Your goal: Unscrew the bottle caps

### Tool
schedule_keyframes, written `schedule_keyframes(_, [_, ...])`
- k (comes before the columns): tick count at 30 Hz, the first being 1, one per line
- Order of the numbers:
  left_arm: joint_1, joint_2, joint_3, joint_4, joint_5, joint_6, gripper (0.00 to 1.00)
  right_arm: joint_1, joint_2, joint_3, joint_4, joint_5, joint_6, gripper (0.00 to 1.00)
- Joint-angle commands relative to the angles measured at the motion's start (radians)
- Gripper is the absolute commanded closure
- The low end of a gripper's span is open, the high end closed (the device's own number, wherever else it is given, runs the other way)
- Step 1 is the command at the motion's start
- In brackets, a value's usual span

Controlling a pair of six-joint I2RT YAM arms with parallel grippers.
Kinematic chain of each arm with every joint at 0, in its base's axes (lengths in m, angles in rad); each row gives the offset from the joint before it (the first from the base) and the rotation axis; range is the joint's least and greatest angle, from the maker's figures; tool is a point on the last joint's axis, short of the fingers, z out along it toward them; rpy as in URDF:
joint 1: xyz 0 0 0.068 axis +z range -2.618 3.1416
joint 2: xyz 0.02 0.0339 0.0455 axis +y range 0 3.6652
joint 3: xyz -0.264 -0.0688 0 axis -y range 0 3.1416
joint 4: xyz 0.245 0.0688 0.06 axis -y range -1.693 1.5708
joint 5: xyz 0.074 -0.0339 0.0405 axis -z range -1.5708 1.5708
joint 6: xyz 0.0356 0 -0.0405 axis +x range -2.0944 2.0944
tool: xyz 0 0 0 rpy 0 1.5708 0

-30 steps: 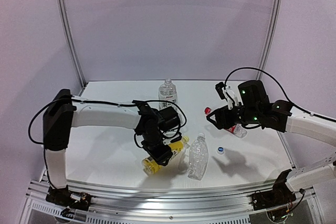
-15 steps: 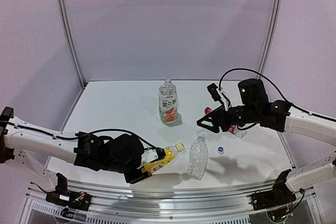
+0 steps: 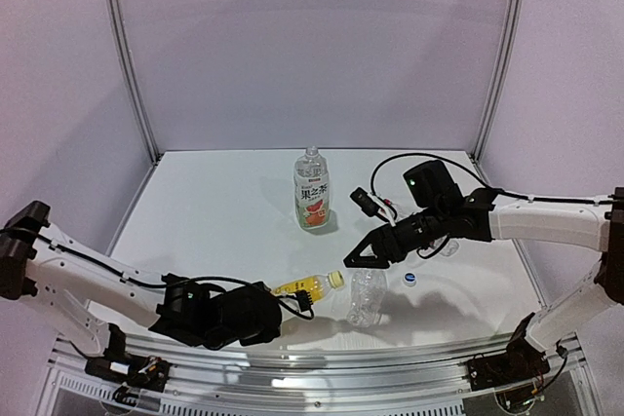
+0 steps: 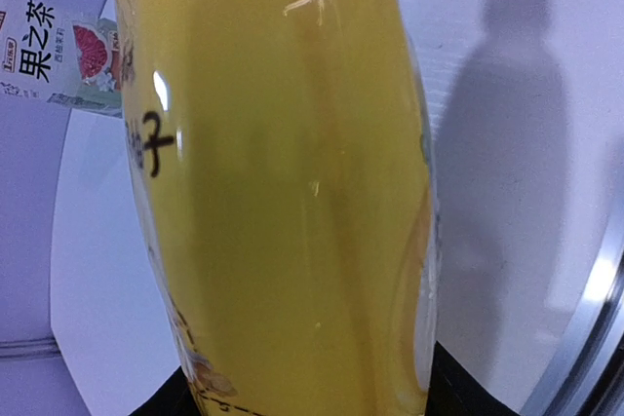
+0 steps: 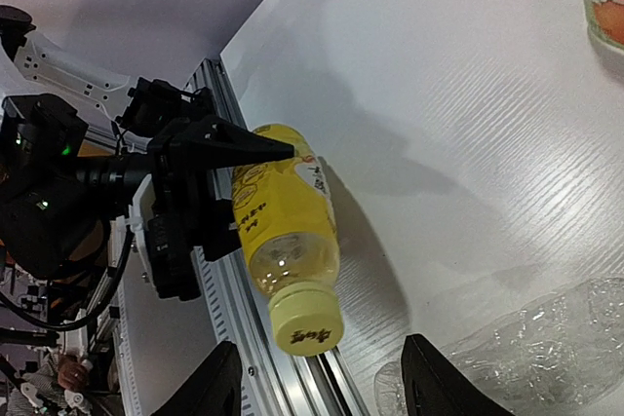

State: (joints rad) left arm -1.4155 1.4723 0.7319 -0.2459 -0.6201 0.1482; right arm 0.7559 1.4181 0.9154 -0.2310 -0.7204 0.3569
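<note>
My left gripper [image 3: 295,298] is shut on the yellow bottle [image 3: 304,288] and holds it tilted above the table's front edge, with its yellow cap [image 3: 334,280] pointing right. That bottle [image 4: 283,192] fills the left wrist view, and only dark finger edges [image 4: 171,401] show. In the right wrist view the yellow cap [image 5: 306,319] faces the camera. My right gripper [image 5: 327,387] is open, its fingers [image 5: 219,382] either side of the cap and just short of it, touching nothing. From above, the right gripper [image 3: 359,256] hangs just right of the cap.
The clear plain bottle [image 3: 366,294] lies beside the yellow one. The fruit-label bottle [image 3: 311,190] stands at the back middle. A loose blue-and-white cap [image 3: 409,279] rests on the table. The aluminium rail [image 3: 292,362] runs along the front edge.
The left arm has swung low and forward, bringing the yellow bottle with its cap towards the right. The right gripper has moved left and down to the cap, its jaws narrowing a little.
</note>
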Motion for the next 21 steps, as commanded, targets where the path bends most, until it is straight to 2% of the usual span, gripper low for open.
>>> schedule_keyframes(1, [-0.003, 0.034, 0.032, 0.005, -0.096, 0.004, 1.00, 0.016, 0.022, 0.034, -0.019, -0.055, 0.003, 0.44])
schedule_keyframes(5, [-0.003, 0.017, 0.021, 0.018, -0.108, 0.006, 1.00, 0.026, 0.042, 0.041, -0.027, -0.093, 0.000, 0.44])
schedule_keyframes(15, [-0.007, -0.010, 0.013, 0.030, -0.094, 0.012, 1.00, 0.040, 0.113, 0.061, -0.031, -0.072, -0.008, 0.43])
schedule_keyframes(21, [-0.009, -0.008, 0.015, 0.031, -0.087, 0.014, 1.00, 0.046, 0.130, 0.068, -0.024, -0.077, -0.011, 0.48])
